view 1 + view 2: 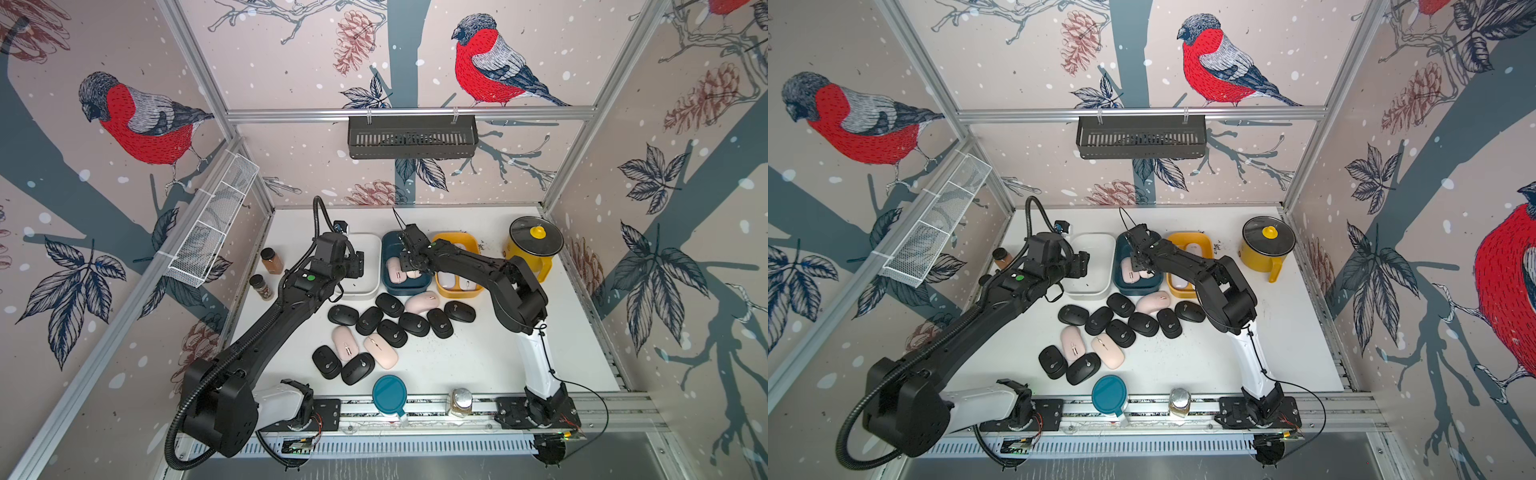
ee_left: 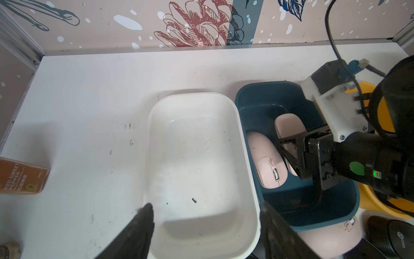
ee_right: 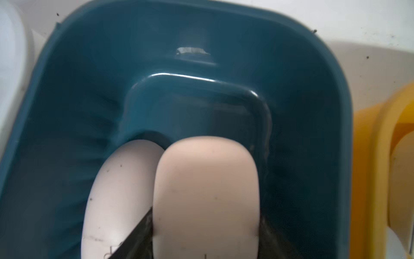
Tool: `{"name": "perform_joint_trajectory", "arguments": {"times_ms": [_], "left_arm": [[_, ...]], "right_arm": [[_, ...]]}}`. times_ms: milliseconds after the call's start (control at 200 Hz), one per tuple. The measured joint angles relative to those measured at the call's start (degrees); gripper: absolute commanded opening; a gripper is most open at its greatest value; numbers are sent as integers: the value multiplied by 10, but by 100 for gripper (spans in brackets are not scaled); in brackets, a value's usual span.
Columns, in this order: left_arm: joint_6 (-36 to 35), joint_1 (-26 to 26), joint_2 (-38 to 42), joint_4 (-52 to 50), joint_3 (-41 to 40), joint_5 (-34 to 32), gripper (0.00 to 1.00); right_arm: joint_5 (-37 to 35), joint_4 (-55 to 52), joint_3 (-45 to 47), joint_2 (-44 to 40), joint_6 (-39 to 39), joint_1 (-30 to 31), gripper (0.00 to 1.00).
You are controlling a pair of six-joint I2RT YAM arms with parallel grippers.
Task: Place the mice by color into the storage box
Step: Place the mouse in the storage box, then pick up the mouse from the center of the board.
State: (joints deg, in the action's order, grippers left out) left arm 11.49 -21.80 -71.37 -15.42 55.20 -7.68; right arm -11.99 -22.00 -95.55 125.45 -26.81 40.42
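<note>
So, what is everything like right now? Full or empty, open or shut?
white box, no mice inside
blue box, pink mouse lying inside
yellow box, holding white mice
yellow pot, lid on
left hand, open, empty, over the white box
right hand, opening around a second pink mouse, inside the blue box
black mice, loose on the table
spice jars, upright, capped

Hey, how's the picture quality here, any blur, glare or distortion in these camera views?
Right wrist view: soft focus, the close pink mouse blurred, a glare streak on the blue box. Left wrist view: white box washed out, left gripper blurred. Both top views: sharp, evenly lit, wide-angle stretch toward the edges.
</note>
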Motion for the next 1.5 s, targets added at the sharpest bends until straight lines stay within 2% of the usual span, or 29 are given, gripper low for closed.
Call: {"name": "perform_joint_trajectory", "arguments": {"times_ms": [320,555,786,916,1116,1326,1496], "left_arm": [[-3,0,4,0,0,0,74],[-3,0,6,0,0,-1,74],[6,-7,9,-7,8,-14,74],[24,-24,10,-32,31,-26,73],[103,-66,34,-80,26,-47,73],[229,-100,76,-134,-58,-64,72],[322,-113,100,-176,-116,-74,72]], "right_arm": [[3,-2,0,0,-5,0,70],[9,-11,-6,-7,-15,6,71],[10,0,-6,-82,-7,23,72],[18,28,36,-133,-1,25,72],[47,87,165,-236,2,19,73],[80,150,308,-336,0,-32,73],[112,174,368,-374,-1,-53,73]]}}
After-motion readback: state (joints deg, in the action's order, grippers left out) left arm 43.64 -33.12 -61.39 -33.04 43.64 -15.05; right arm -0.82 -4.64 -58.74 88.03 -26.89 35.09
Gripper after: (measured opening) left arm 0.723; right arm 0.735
